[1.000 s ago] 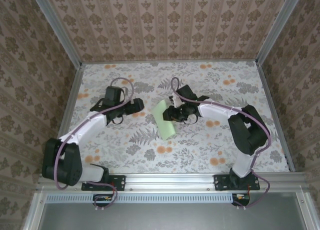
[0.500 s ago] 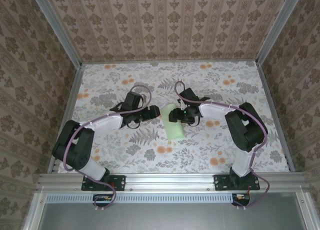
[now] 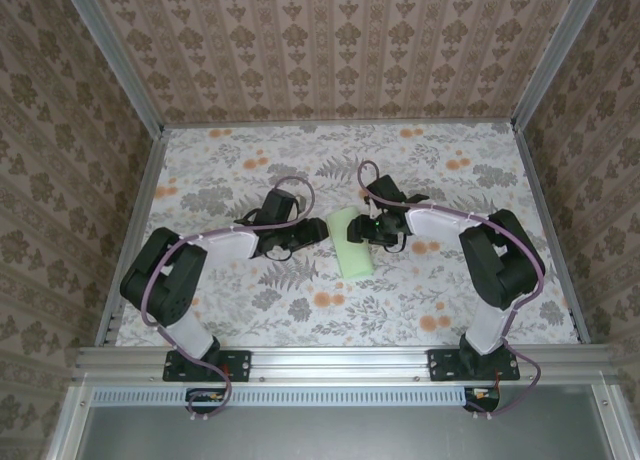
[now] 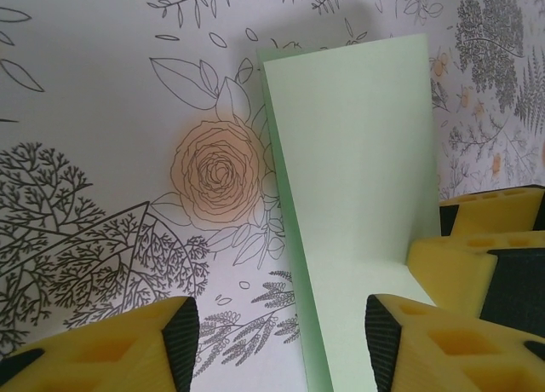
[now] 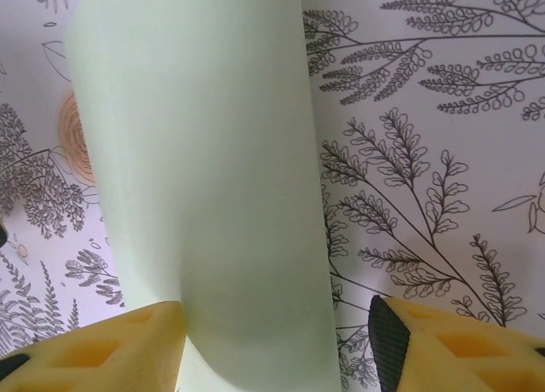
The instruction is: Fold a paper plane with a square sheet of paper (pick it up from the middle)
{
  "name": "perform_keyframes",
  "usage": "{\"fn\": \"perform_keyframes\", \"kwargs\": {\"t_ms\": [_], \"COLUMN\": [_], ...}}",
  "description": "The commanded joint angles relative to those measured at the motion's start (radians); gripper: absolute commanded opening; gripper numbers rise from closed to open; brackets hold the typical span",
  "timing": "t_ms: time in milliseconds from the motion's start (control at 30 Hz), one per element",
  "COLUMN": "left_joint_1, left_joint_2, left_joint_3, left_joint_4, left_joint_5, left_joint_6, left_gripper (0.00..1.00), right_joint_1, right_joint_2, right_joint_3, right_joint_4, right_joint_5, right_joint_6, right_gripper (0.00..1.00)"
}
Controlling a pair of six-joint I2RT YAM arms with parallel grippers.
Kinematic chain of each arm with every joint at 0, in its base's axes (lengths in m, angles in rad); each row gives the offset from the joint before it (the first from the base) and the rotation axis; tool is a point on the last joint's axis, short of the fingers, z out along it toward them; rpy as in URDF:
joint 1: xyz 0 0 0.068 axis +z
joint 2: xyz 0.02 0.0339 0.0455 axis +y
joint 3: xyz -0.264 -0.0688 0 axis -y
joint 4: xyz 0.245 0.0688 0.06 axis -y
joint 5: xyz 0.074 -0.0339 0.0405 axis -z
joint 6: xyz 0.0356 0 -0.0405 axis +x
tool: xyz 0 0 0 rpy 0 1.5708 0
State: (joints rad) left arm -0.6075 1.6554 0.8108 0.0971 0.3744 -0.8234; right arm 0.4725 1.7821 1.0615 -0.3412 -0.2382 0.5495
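Shows the square sheet of paper (image 3: 351, 245) doubled into a long strip at centre frame of the top view, resting on the worktop (image 3: 420, 300), upper layer seemingly bowed rather than creased flat. Flanks it with 2 tools: left tool (image 3: 308, 234) just left, jaws apart, gripping nothing; right tool (image 3: 372, 230) just right, jaws wide astride the bowed layer, likewise empty. Risks a skewed crease if pressed before edges align. Risks dragging so thin a strip sideways.

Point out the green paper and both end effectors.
green paper (image 3: 351, 250): top view, its middle.
left end effector (image 4: 281, 337): left wrist view, midway between fingertips.
right end effector (image 5: 277, 341): right wrist view, midway between fingertips.
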Motion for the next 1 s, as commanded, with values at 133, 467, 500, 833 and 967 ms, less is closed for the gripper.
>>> {"fn": "perform_keyframes", "kwargs": {"t_ms": [133,467,500,833,967], "left_joint_1": [-0.006,-0.011,-0.011,-0.012,-0.011], "left_joint_2": [0.025,0.023,0.027,0.048,0.07], "left_joint_3": [0.0,-0.002,0.004,-0.02,0.002], "left_joint_4": [0.069,0.085,0.079,0.159,0.136], "left_joint_5": [0.0,-0.068,-0.071,-0.12,-0.113], "left_joint_6": [-0.045,-0.046,-0.043,-0.068,-0.06], "left_gripper": [0.53,0.52,0.52,0.51,0.52], "right_joint_1": [-0.003,-0.008,-0.009,-0.008,-0.001], "right_joint_2": [0.068,0.115,0.117,0.182,0.223], "right_joint_3": [0.017,0.007,0.003,-0.004,-0.003], "right_joint_4": [-0.058,-0.044,-0.042,-0.091,-0.107], "right_joint_5": [0.04,0.076,0.081,0.158,0.175], "right_joint_6": [-0.006,0.067,0.08,0.156,0.143], "right_gripper": [0.58,0.58,0.58,0.58,0.58]}}
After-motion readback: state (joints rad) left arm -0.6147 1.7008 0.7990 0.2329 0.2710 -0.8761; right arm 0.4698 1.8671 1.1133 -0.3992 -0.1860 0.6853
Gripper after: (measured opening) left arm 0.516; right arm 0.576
